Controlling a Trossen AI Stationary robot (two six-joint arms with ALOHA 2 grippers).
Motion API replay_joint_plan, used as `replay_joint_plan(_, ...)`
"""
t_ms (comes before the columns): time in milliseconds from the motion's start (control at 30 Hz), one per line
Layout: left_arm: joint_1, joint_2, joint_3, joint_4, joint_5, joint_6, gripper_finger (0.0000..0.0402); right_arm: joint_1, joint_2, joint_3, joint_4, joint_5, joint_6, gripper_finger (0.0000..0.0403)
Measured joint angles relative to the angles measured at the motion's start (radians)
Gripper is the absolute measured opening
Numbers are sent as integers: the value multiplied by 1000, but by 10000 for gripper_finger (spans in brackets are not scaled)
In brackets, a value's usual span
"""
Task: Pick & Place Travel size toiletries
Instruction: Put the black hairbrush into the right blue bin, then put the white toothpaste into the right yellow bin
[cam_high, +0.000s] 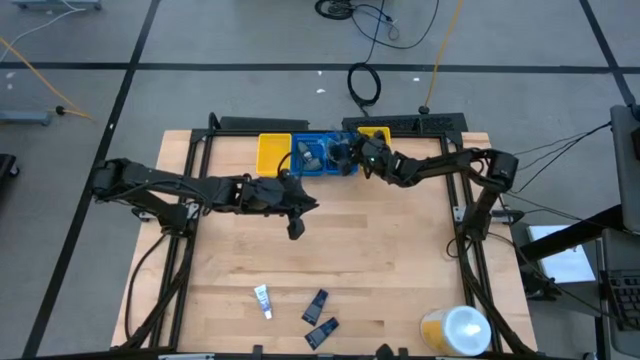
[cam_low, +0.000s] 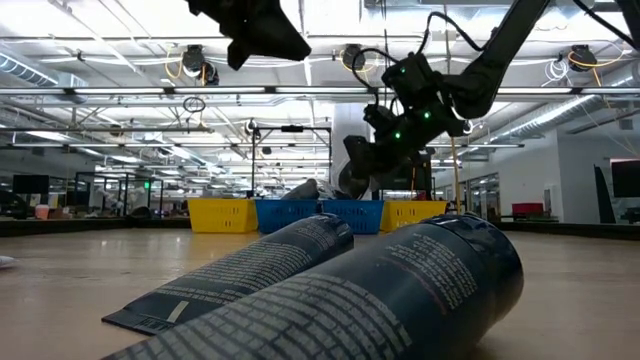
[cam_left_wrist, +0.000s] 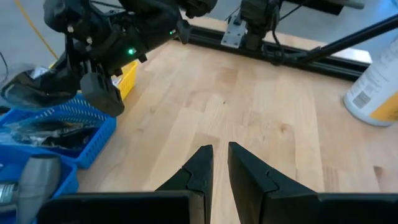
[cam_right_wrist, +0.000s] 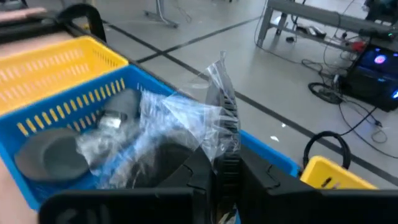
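Observation:
My right gripper (cam_high: 347, 157) hangs over the blue bin (cam_high: 318, 158) at the table's far edge, shut on a small black item in clear plastic wrap (cam_right_wrist: 225, 134). The bin holds dark grey mini bottles (cam_right_wrist: 121, 102), a round flat piece (cam_right_wrist: 46, 155) and wrapped items. My left gripper (cam_high: 296, 229) is shut and empty, raised over the table's middle. On the table near the front edge lie a white-and-blue tube (cam_high: 263, 298) and two dark packets (cam_high: 316, 305) (cam_high: 321, 333), all flat on the wood. My right gripper pinches the lower end of the wrapped black item (cam_right_wrist: 227, 163) between its two fingers. The item stands up past the fingertips, and its loose clear wrap (cam_right_wrist: 186, 115) spreads out to one side. It is lifted clear, above the blue bin's inside.
Yellow bins (cam_high: 273, 152) (cam_high: 376, 134) stand on either side of the blue one. A large yellow container with a white lid (cam_high: 456, 330) stands at the front right corner. Dark rails frame the table's left, right and far sides. Bare wood lies in the middle.

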Motion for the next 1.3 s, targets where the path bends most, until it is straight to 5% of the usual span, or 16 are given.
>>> replay_joint_plan(667,0,0,0,-44,0,-33,49,5,10,-1,58,-38,-35,145)
replay_joint_plan(1133,0,0,0,-67,4,-43,49,33,10,-1,98,-63,-88,171)
replay_joint_plan(1300,-18,0,0,-150,101,-138,49,80,-33,-1,67,-95,-30,171)
